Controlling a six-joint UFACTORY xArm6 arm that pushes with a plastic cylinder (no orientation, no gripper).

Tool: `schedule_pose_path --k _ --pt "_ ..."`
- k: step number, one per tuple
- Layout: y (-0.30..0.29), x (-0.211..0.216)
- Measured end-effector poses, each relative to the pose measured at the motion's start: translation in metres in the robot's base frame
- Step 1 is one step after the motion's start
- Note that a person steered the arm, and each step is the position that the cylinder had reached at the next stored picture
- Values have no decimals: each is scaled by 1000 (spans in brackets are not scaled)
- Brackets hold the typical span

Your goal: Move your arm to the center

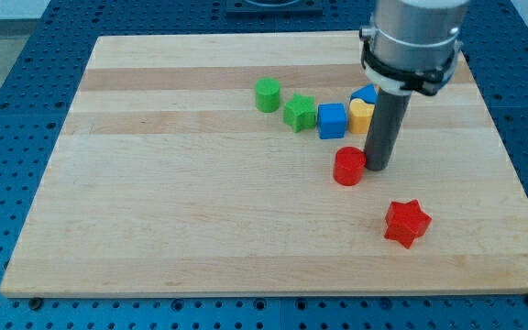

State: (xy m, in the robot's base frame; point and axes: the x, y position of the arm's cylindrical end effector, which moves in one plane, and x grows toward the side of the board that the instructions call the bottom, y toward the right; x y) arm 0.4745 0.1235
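My tip (378,168) rests on the wooden board (191,202), right of centre, just to the right of a red cylinder (348,167) and about touching it. Above the tip, partly behind the rod, sit a yellow block (361,115) and a blue block (365,94). A blue cube (332,120) lies left of the yellow one. A green star-like block (300,112) and a green cylinder (267,94) lie further left. A red star (406,223) lies below and right of the tip.
The board lies on a blue perforated table (26,82). The arm's grey wrist (412,41) hangs over the board's upper right part.
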Motion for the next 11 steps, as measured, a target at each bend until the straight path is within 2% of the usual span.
schedule_pose_path --k 3,4,7,9,10,11 --pt "-37 55" --pt "-37 55" --pt "-39 11" --pt "-39 2" --pt "-2 2" --pt "76 6"
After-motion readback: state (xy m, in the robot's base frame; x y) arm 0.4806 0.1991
